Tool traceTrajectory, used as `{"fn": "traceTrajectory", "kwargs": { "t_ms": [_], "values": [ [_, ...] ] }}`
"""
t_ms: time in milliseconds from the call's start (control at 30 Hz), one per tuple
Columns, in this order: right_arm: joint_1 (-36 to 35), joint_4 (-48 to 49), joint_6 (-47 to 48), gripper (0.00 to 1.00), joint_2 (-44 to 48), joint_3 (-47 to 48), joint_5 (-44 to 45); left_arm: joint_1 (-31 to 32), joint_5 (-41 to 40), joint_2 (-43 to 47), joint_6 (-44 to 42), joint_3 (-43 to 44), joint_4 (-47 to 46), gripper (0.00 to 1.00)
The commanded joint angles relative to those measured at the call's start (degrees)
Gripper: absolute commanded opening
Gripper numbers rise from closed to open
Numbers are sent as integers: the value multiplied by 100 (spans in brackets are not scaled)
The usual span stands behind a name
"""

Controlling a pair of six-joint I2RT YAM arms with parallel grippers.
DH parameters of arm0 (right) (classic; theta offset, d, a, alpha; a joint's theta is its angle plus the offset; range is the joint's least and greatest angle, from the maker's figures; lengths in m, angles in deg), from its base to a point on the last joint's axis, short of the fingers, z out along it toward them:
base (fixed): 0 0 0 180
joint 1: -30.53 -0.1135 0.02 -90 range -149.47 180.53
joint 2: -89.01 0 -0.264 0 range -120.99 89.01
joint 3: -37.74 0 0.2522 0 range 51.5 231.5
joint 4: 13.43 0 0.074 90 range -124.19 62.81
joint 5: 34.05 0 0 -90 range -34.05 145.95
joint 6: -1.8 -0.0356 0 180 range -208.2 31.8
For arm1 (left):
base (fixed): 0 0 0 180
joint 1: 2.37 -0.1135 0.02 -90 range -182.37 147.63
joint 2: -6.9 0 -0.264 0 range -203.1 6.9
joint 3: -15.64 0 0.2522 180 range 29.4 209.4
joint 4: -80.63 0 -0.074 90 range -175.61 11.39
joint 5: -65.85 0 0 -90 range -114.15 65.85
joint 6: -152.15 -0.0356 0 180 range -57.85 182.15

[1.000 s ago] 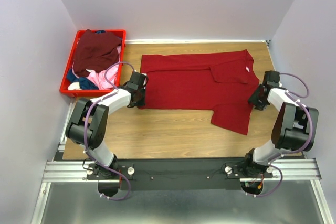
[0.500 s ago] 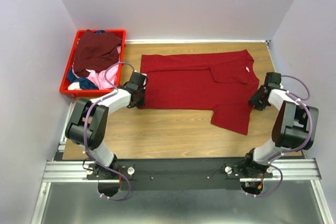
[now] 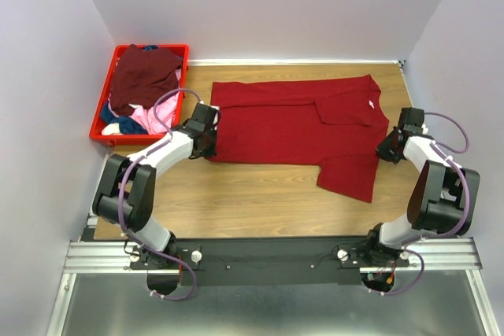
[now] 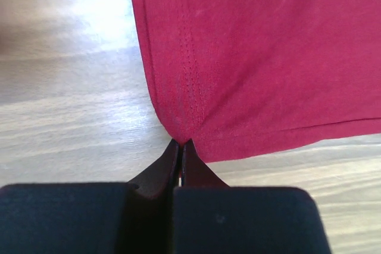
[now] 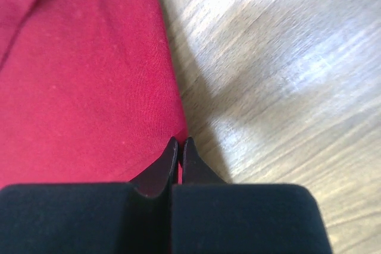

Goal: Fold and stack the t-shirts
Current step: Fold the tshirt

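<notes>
A bright red t-shirt lies spread flat on the wooden table, one sleeve folded over near its right end. My left gripper is shut on the shirt's near left hem corner, pinching the cloth between its black fingertips. My right gripper is shut on the shirt's right edge. Dark maroon, pink and blue shirts lie heaped in the red crate.
The red plastic crate stands at the back left corner, against the left wall. Grey walls close in the table on three sides. Bare wood lies between the shirt and the near edge.
The left arm has risen slightly with the hem corner. The right gripper has closed on the shirt's right edge. The shirt lies much as before.
</notes>
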Motion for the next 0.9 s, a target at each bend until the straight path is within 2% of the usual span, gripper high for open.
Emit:
{"fn": "traceTrajectory", "kwargs": {
  "t_ms": [0, 167, 433, 600, 867],
  "values": [
    [31, -282, -37, 1, 306, 141, 382, -27, 49, 333, -126, 404, 373, 0],
    [23, -344, 104, 1, 122, 632, 242, -203, 40, 114, -197, 949, 514, 0],
    [31, -370, 51, 1, -756, 1520, -153, -492, 84, -650, -285, 1854, 532, 0],
    [31, -388, 139, 1, -1301, 2108, -101, -607, 128, -1178, -311, 2399, 558, 0],
    [31, -397, 227, 1, -1908, 2733, -198, -625, 322, -1828, -241, 2822, 488, 0]
  ]
}}
